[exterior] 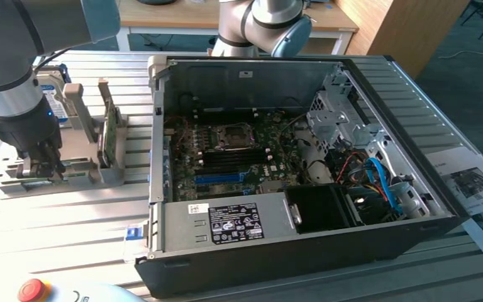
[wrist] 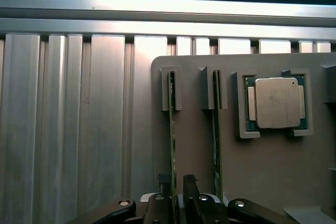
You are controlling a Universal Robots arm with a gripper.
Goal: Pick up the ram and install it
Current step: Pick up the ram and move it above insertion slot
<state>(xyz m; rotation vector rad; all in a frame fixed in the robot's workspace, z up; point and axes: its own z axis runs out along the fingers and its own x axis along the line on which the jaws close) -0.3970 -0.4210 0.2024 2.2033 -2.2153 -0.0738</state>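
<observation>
Fingers [wrist: 190, 187] stand apart, straddling the ram [wrist: 171, 119] upright in its grey holder [wrist: 262, 182]. The arm [exterior: 11, 94] points straight down on the exterior view's left of the computer case [exterior: 309, 258].

My arm [exterior: 7, 94]: round silver-grey tube sections, matt metal.
My joint caps [exterior: 294, 34]: pale blue-grey, domed.
My end effector [wrist: 176, 184]: black, with two slim dark fingers [wrist: 189, 182] on broad black links.
My screws [wrist: 124, 202]: small, bright, round-headed, one on each link.
</observation>
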